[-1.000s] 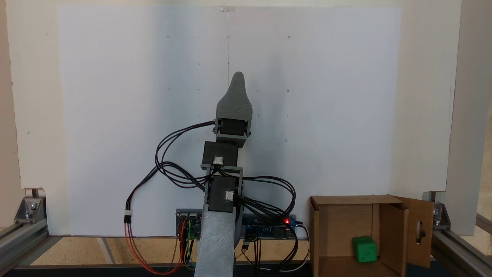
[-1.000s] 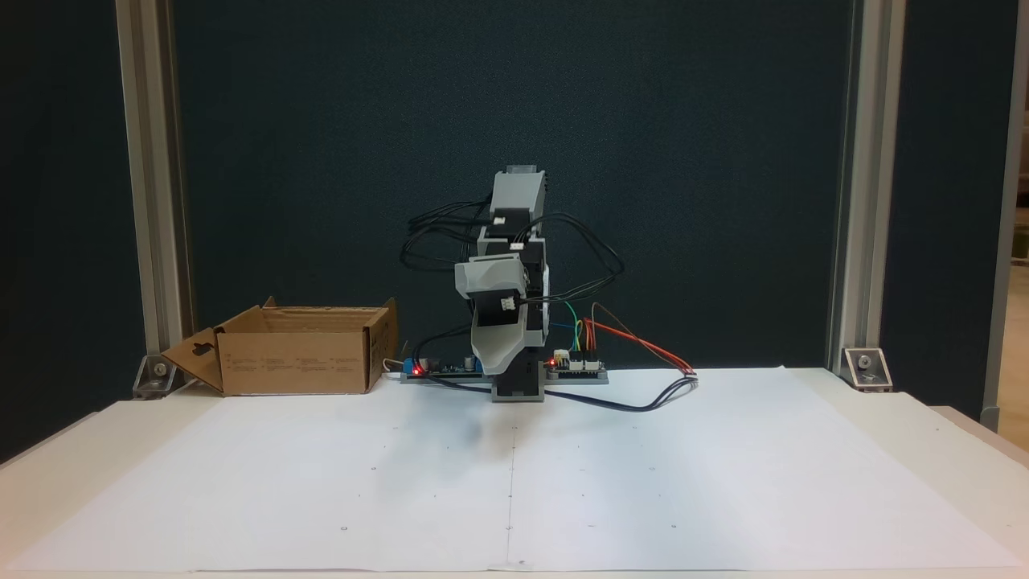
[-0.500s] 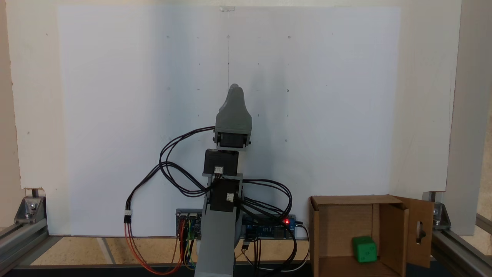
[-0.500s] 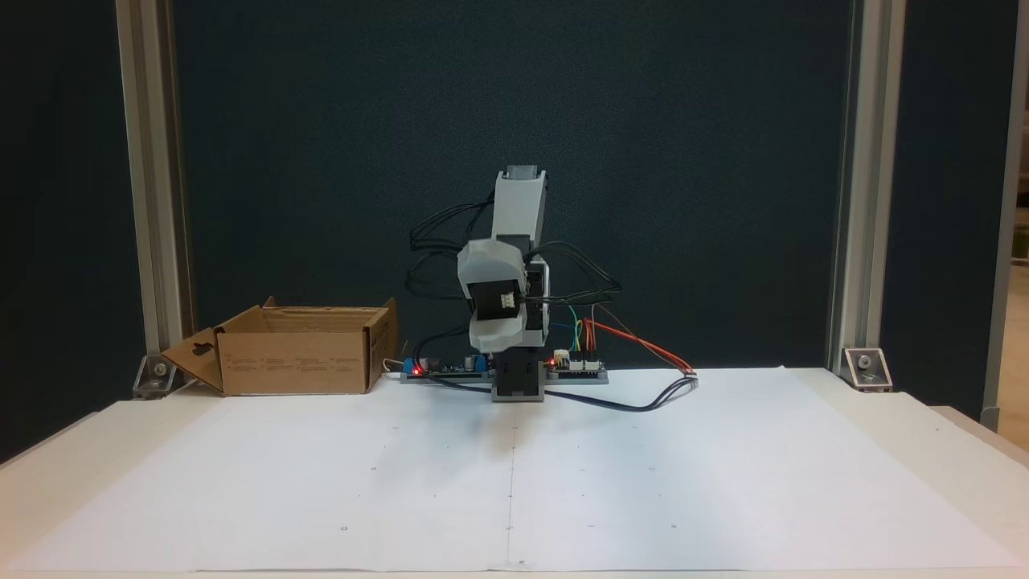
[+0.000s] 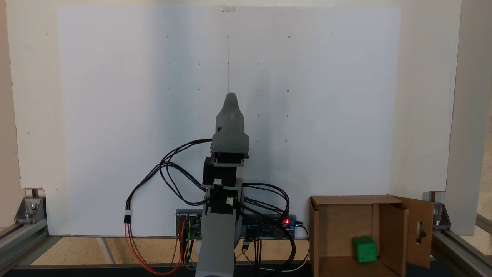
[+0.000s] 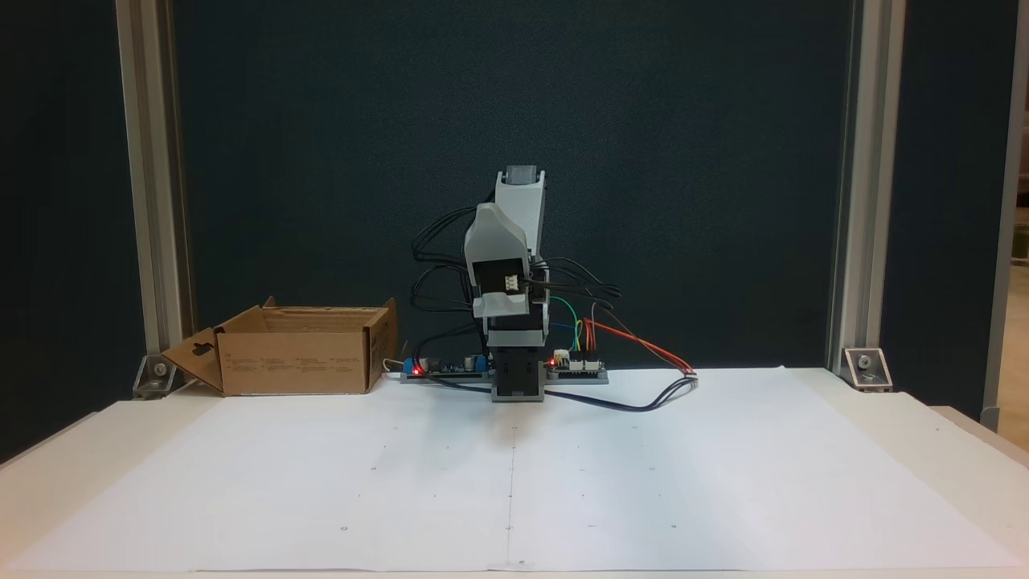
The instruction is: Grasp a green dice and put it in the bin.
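The green dice (image 5: 364, 249) sits inside the bin (image 5: 342, 223), at the bottom right of a fixed view. The gripper (image 5: 231, 100) points away over the white paper (image 5: 115, 115), holding nothing; whether its fingers are open or closed cannot be told

Both fixed views sharp, no motion blur; even, diffuse light; the white paper sheet (image 5: 115, 115) reads bright with a faint bluish cast, slightly darker band down its left-centre; soft shadow of the arm (image 5: 228, 127) falls on the paper to its right; bin (image 5: 357, 234) interior evenly lit, the green dice (image 5: 364, 249) clear; in the other fixed view the dark backdrop (image 6: 321, 161) stays near black, paper mildly overexposed, faint shadow just in front of the arm base; no visible edge distortion.
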Controlling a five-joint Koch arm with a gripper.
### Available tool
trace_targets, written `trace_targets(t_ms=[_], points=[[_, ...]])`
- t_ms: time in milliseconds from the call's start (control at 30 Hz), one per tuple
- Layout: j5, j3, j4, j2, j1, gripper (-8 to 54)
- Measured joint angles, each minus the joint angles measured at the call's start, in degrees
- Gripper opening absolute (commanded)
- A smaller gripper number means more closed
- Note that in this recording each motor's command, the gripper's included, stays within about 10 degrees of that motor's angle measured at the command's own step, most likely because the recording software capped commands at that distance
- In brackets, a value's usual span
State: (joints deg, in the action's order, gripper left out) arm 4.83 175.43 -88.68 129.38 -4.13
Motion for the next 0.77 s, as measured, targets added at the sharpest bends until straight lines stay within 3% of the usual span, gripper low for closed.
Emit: trace_targets(t_ms=[767], points=[[0.0,0.9,-0.1,0.0,-0.4,44.5]])
